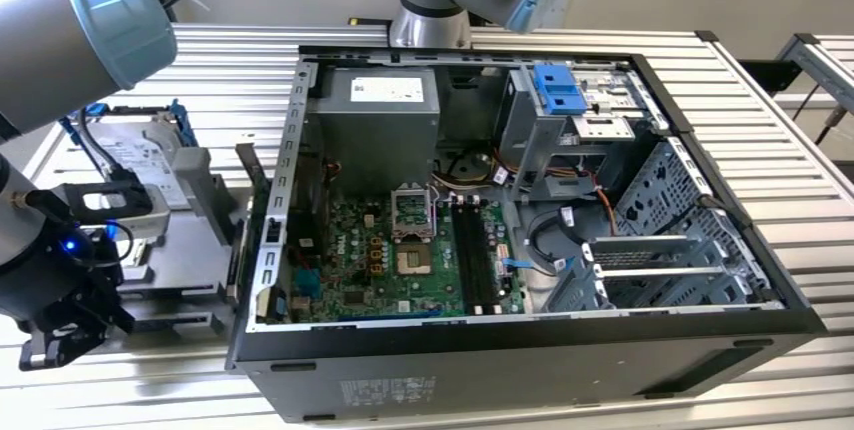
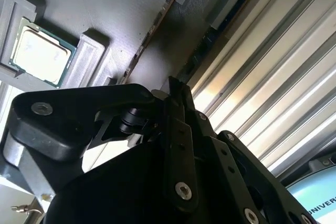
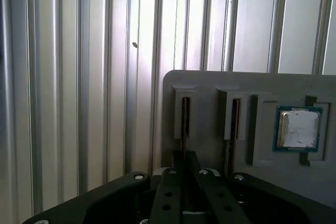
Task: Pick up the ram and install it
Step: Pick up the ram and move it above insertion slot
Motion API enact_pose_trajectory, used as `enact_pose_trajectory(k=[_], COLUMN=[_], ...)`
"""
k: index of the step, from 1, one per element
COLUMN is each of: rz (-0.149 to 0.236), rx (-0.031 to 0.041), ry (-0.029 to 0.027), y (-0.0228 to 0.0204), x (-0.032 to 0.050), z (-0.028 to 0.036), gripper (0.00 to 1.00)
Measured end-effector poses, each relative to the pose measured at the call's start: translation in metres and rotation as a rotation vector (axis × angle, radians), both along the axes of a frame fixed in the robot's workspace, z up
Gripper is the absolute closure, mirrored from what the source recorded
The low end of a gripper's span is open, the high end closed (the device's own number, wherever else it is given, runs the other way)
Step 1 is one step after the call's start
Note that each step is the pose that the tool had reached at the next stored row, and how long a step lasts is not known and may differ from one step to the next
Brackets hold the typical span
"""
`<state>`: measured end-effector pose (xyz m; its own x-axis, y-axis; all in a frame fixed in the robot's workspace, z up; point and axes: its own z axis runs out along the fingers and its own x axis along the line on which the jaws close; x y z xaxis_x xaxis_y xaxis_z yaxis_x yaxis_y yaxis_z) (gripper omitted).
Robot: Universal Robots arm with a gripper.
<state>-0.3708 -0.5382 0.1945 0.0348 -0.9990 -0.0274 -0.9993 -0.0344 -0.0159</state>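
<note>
Black tool (image 3: 185, 157): clenched on a thin dark ram stick (image 3: 185, 118). Ram stick: on edge in grey moulded tray (image 3: 210, 82), second ram stick (image 3: 233, 121) and square silver processor (image 3: 298, 128) alongside. Tray: on ribbed aluminium bench (image 1: 227, 60), 9 o'clock of open black computer case (image 1: 534, 370)

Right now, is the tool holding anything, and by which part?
Yes, a ram stick, by its top edge. The tool sits at one ram stick standing in the gray tray.
</note>
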Motion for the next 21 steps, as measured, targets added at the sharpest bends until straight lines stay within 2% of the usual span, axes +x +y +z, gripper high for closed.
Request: enact_pose_trajectory(k=[8, 15, 21], rz=[0.000, 0.000, 0.000], rx=[0.0006, 0.0005, 0.0006], ry=[-0.0002, 0.0000, 0.0000], y=[0.0000, 0.0000, 0.0000], x=[-0.0001, 0.0000, 0.0000], z=[0.0012, 0.0181, 0.0255], gripper=[1.00, 1.00, 1.00])
